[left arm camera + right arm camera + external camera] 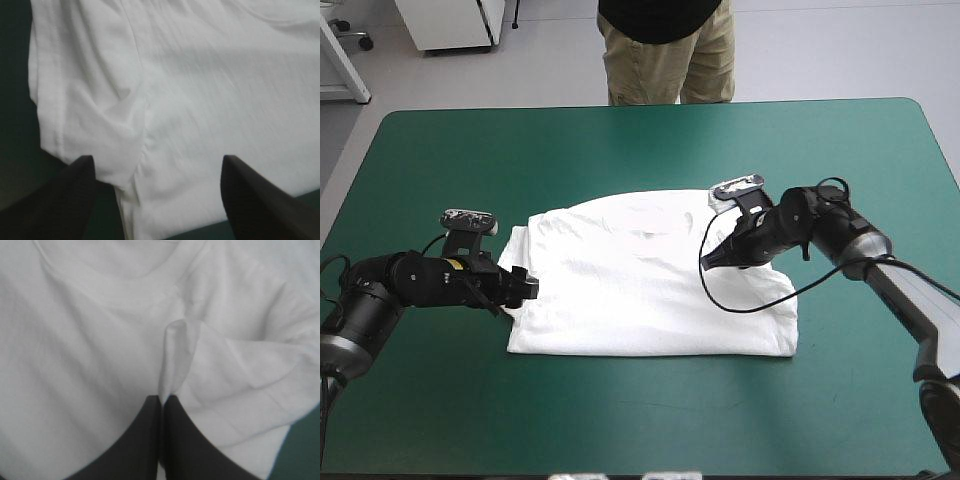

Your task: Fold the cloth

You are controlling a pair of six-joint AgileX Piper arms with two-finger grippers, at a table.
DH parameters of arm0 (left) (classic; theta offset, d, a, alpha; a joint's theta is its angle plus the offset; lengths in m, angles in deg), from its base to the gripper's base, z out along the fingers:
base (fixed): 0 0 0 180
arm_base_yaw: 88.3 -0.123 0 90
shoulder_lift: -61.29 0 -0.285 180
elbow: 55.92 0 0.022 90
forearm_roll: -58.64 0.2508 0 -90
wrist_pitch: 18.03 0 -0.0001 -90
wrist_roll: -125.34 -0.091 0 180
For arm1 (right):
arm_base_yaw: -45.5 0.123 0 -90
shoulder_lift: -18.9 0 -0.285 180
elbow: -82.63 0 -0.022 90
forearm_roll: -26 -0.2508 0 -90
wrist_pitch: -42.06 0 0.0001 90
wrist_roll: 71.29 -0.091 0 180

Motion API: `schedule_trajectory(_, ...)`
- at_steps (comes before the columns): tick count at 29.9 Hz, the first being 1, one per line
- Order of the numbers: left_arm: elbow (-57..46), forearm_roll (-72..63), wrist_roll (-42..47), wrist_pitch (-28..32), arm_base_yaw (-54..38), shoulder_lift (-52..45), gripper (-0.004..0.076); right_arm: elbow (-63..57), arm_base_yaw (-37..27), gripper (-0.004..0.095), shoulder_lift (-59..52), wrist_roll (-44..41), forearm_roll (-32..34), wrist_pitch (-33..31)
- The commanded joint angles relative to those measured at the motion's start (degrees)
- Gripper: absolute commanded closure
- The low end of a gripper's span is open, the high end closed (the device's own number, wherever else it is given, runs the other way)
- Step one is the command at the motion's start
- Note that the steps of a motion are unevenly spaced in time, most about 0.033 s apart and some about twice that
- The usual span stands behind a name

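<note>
Though flat, T-shirt (640, 300) in right gripper (161, 399)

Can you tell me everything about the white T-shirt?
The T-shirt is white, soft-looking cloth with short sleeves, lying spread mostly flat with small wrinkles on the teal-green table, collar toward the far edge. The right gripper is shut on a small raised fold near the collar. The left gripper is open at the other side, by a sleeve.

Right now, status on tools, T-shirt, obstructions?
Left tool open, at a sleeve of the T-shirt. Right tool shut on a pinched fold near the collar. T-shirt lying flat. No obstruction seen.
</note>
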Motion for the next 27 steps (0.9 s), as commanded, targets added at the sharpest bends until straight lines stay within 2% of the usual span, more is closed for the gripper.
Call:
schedule_trajectory(1, 1.8, -0.8, 0.4, 0.4, 0.0, -1.1, 0.0213, 1.6, 1.4, 0.0924, 2.4, -1.5, -0.6, 2.2)
schedule_trajectory(4, 1.8, -0.7, 1.3, 0.2, 0.0, -1.1, 0.0213, 1.6, 2.5, 0.0894, 6.4, -1.5, 0.5, 3.1)
schedule_trajectory(5, 1.8, -0.6, 1.6, 0.3, 0.0, -1.1, 0.0213, 1.6, 2.8, 0.0847, 7.5, -1.3, 0.5, 3.4)
schedule_trajectory(9, 1.8, 1.3, 4.6, 0.8, 0.0, -1.1, 0.0213, 1.6, 2.9, 0.0526, 9.0, -1.2, 0.3, 3.6)
schedule_trajectory(11, 1.8, 4.0, 7.0, 1.9, -0.6, -1.1, 0.0213, 1.6, 2.9, 0.0430, 7.9, -1.1, 0.3, 3.4)
schedule_trajectory(18, 3.7, 2.7, 7.9, 4.7, -10.6, 2.0, 0.0213, 1.6, 2.9, 0.0422, -4.3, -1.8, 2.7, 3.9)
schedule_trajectory(21, 5.0, -1.0, 5.1, 4.7, -15.4, 6.3, 0.0213, 1.6, 2.9, 0.0422, -9.3, -1.8, 3.1, 3.4)
schedule_trajectory(27, 6.2, -6.9, 1.2, 8.4, -16.6, 15.4, 0.0216, 1.6, 2.9, 0.0422, -15.2, -1.8, 2.9, 2.3)
